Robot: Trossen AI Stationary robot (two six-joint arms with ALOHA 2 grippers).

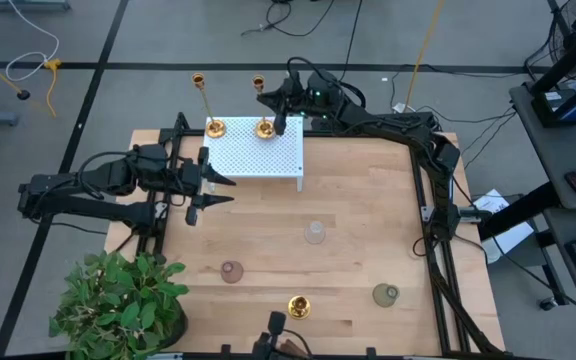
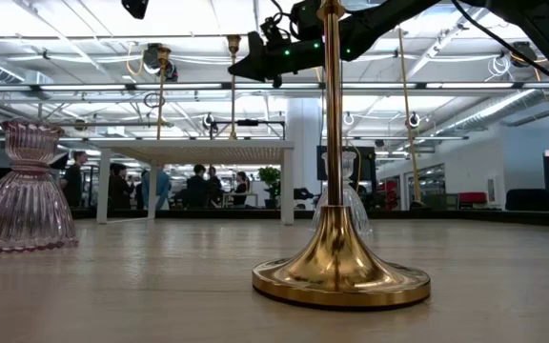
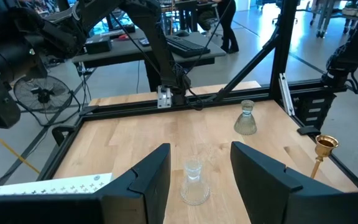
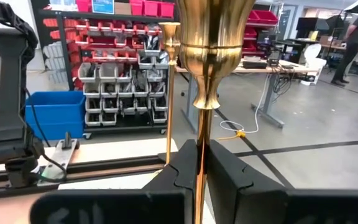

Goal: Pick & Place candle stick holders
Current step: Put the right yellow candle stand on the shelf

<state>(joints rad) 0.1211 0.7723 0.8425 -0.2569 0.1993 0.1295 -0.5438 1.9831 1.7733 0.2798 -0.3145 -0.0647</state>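
Note:
Two tall gold candle stick holders stand on the far edge of a white perforated stand (image 1: 258, 152): the left one (image 1: 214, 127) is free on its round base. My right gripper (image 1: 277, 114) is shut on the right one (image 1: 265, 128), whose cup (image 4: 213, 37) rises above the fingers. A third, shorter gold holder (image 1: 299, 306) stands on its flared base near the table's near edge and fills the low view (image 2: 336, 267). My left gripper (image 1: 218, 190) is open and empty, left of the stand's near edge. My right gripper pinches the thin stem (image 4: 199, 163) of the right holder between its two fingers, some way below the cup. The fingers come about level from the table's far right and lie across the stem. The holder is upright, its base (image 1: 265, 129) at the stand's far edge.
A pink glass holder (image 1: 231, 271), a clear glass one (image 1: 315, 232) and a greenish one (image 1: 386, 294) stand on the wooden table. A potted plant (image 1: 118, 305) fills the near left corner. In the left wrist view the clear glass (image 3: 193, 183) is ahead of the fingers.

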